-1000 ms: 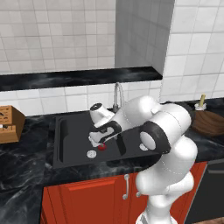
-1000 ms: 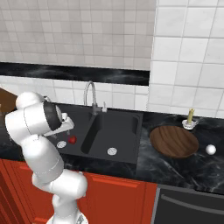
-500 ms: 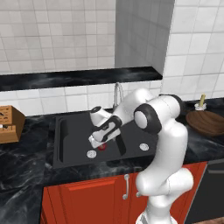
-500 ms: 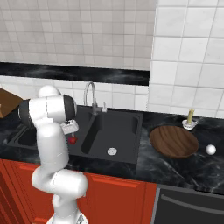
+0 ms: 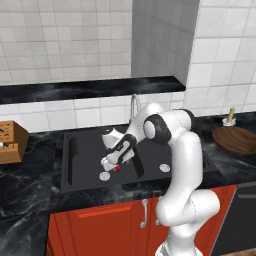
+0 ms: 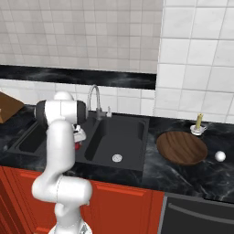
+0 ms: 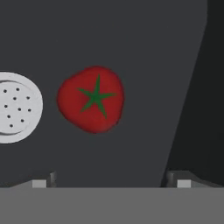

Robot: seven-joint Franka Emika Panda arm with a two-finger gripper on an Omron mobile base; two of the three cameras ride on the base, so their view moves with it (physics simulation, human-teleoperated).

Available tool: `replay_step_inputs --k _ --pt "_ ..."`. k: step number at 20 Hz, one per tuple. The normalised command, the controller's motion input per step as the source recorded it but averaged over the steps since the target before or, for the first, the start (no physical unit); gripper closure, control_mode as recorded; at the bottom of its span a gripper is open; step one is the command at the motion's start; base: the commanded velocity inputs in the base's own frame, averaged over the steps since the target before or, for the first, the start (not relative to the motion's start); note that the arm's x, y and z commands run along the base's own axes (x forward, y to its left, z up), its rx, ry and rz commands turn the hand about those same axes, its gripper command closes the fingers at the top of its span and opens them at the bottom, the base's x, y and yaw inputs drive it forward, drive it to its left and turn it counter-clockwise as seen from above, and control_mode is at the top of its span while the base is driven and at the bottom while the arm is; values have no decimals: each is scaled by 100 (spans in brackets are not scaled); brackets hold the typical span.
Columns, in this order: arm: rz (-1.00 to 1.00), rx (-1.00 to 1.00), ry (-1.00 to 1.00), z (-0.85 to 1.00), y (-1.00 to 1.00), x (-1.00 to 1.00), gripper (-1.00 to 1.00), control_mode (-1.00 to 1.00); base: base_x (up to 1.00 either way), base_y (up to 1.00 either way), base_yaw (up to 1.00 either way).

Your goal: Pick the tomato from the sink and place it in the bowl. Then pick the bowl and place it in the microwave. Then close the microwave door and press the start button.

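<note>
My hand (image 5: 114, 165) hangs low in the left basin of the sink (image 5: 80, 160), just above and to one side of the tomato (image 7: 91, 99), fingers spread wide and holding nothing. The tomato lies on the basin floor just beside the drain (image 7: 15, 107), green star facing up at me. I judge it light, smooth and round, so liable to roll or squirt out, and soft enough to bruise. I would take it across its widest girth with moderate pressure. The bowl (image 6: 181, 148) waits on the tabletop right of the sink.
</note>
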Motion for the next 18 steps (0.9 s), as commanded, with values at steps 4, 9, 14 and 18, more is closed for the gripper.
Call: replay_step_inputs --k 4,9,14,18 --pt "0 0 0 -42 0 47 -100 -100 0 0 0" --pt "0 0 0 -36 0 36 -100 -100 0 0 0" --pt "0 0 0 -36 0 19 -100 -100 0 0 0" --pt "0 1 0 -15 -12 1 100 -100 0 0 0"
